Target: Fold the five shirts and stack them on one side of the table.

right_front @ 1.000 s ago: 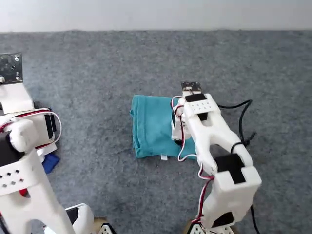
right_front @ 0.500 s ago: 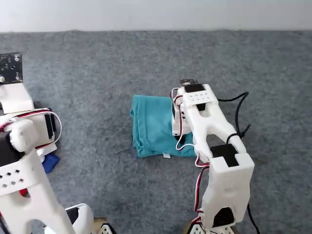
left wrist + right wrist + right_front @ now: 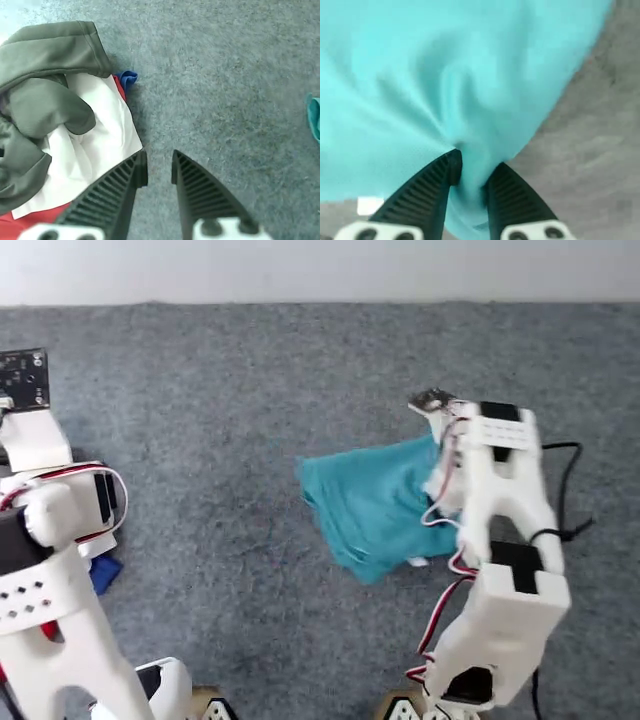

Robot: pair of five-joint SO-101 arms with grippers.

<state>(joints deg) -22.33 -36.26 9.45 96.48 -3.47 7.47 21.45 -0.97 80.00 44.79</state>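
The teal shirt [image 3: 375,505] lies a little right of the middle of the grey, carpet-like worktop [image 3: 250,370], bunched into a rough slanted shape with its near corner pointing toward the robot and a small white label [image 3: 417,562] at its near right edge. Its right side runs up under the right arm [image 3: 500,520], which stands over that edge. In the right wrist view the right end effector [image 3: 470,167] is pinched on a gathered fold of the teal cloth, and wrinkles fan out from the spot between its two dark fingers [image 3: 437,180]. The left arm [image 3: 50,570] stands at the near left edge of the worktop, well apart from the teal shirt. The left end effector [image 3: 159,167] hangs above bare worktop with its fingers a narrow gap apart and nothing between them. Just left of it lies a loose heap of clothes: an olive-grey shirt [image 3: 45,65] on top, a white shirt [image 3: 95,145] under it, red cloth [image 3: 25,222] at the near side and a bit of blue cloth [image 3: 127,77] peeking out at the far right edge
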